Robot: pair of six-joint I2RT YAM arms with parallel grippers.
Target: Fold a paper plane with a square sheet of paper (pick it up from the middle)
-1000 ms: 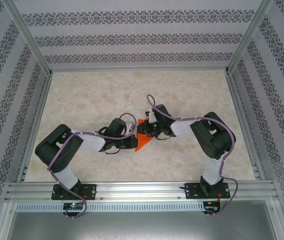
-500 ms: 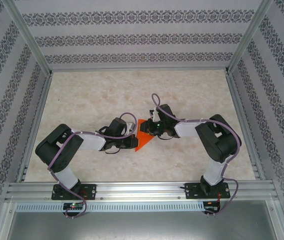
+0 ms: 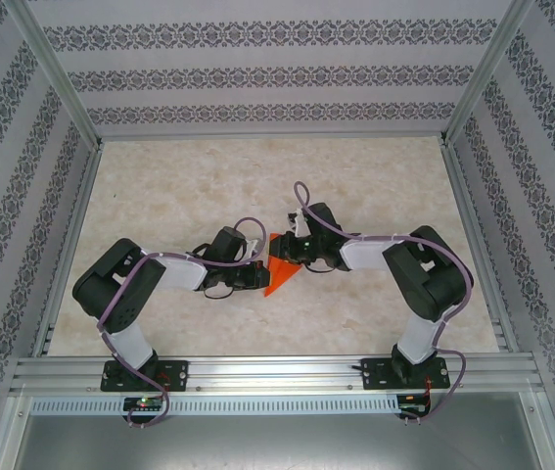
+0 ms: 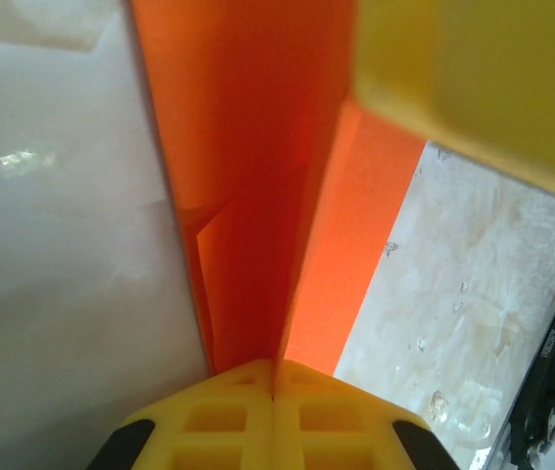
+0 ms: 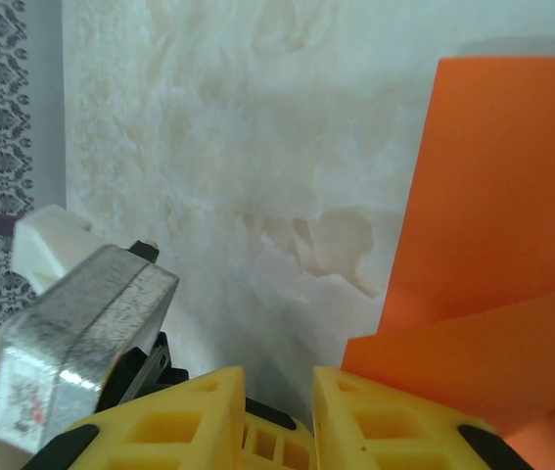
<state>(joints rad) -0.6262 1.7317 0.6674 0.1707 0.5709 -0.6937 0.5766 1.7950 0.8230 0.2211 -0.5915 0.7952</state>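
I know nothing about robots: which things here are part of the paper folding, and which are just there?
Part of the job:
- orange paper sheet, partly folded
- left gripper, shut on the sheet
- right gripper, open, beside the sheet

Just there:
- marble-look table
- patterned walls
- aluminium frame

Bright, even light, soft shadows, wrist views blurred up close
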